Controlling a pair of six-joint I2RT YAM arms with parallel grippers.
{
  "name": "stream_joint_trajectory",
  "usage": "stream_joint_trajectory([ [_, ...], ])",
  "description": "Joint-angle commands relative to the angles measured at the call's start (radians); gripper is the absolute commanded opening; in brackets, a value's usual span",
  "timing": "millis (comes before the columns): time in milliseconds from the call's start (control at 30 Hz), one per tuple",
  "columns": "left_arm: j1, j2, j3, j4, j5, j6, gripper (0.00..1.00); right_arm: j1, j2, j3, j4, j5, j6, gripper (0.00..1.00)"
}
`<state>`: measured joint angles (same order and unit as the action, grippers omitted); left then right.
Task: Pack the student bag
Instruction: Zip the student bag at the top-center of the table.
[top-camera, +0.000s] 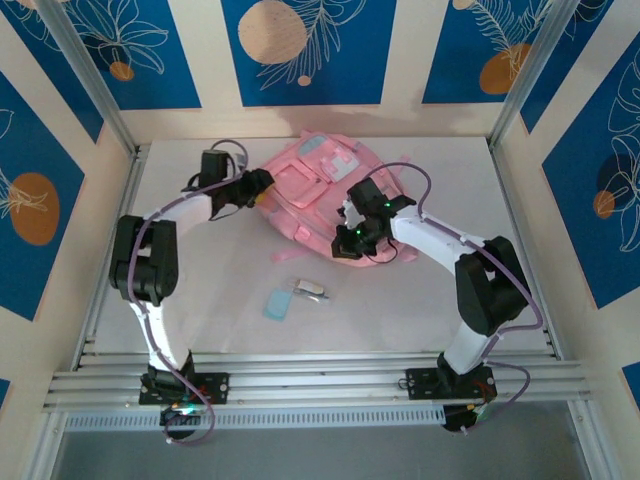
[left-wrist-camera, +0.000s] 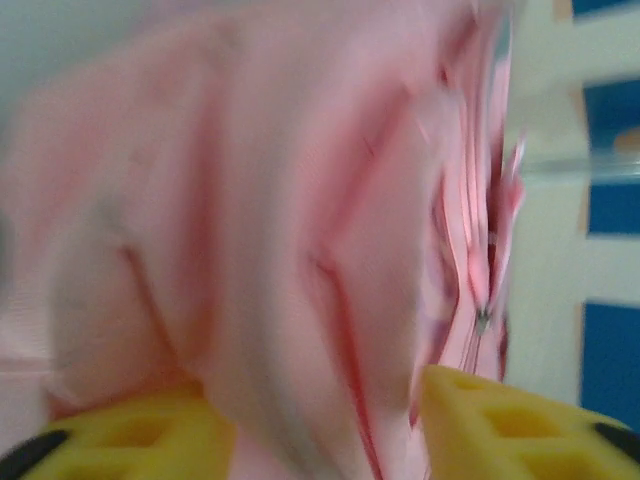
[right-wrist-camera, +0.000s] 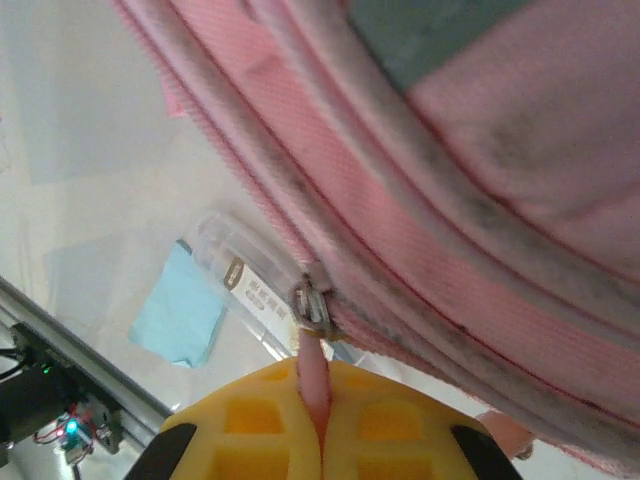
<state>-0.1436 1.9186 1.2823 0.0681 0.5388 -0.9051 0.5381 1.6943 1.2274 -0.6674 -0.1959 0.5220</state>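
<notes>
The bench (top-camera: 200, 300) is a plain white sheet, framed at its near edge and both sides by ribbed aluminium rails (top-camera: 320, 375). Around it stand cream walls with deep blue panels (top-camera: 310, 50), each carrying white line-drawn leaves and flat orange or peach discs.

The pink backpack (top-camera: 310, 190) lies at the upper centre of the top view, on the far half of the bench, its pale blue-grey trim and white patch facing up. Any print on the patch is too small to read.

The left gripper (top-camera: 262, 185) sits against the backpack's left edge. In its wrist view the left gripper (left-wrist-camera: 320, 430) is released, its yellow fingers (left-wrist-camera: 510, 430) spread to the bottom corners, with blurred pink cloth bulging between them.

The right gripper (top-camera: 352, 240) is at the backpack's lower right edge. In its wrist view it (right-wrist-camera: 320, 405) is clenched on the pink zip tab (right-wrist-camera: 313, 365), just under the metal slider (right-wrist-camera: 310, 300).

Below the backpack, near the middle of the bench, a light blue card (top-camera: 277, 303) lies just beside a small clear case (top-camera: 311, 290). The case (right-wrist-camera: 235, 265) bears a white label with dark print, too fine to read.
</notes>
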Motion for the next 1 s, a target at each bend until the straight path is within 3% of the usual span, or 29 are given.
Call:
stream_joint_trajectory([
  [0,0.03,-0.118,-0.119,0.14,-0.074,-0.067,0.65,0.027,0.013,0.057,-0.137,-0.087,0.069,0.0],
  [200,-0.061,-0.335,-0.378,0.241,-0.095,-0.198,0.67,0.062,0.086,0.241,-0.136,-0.128,0.099,0.0],
  [400,-0.189,-0.465,-0.5,0.254,-0.231,-0.255,0.7,0.113,0.148,0.296,-0.133,-0.174,0.13,0.0],
  [667,-0.303,-0.363,-0.519,0.31,-0.366,-0.304,0.68,0.162,0.143,0.277,-0.091,-0.213,0.21,0.0],
  [800,-0.325,-0.261,-0.512,0.397,-0.367,-0.356,0.63,0.168,0.119,0.241,-0.07,-0.214,0.241,0.0],
  [867,-0.334,-0.216,-0.493,0.43,-0.373,-0.359,0.54,0.17,0.116,0.227,-0.07,-0.216,0.249,0.0],
  [900,-0.336,-0.199,-0.485,0.443,-0.376,-0.358,0.45,0.172,0.117,0.223,-0.072,-0.217,0.25,0.0],
  [967,-0.335,-0.164,-0.465,0.474,-0.379,-0.356,0.1,0.173,0.123,0.222,-0.101,-0.214,0.24,0.0],
])
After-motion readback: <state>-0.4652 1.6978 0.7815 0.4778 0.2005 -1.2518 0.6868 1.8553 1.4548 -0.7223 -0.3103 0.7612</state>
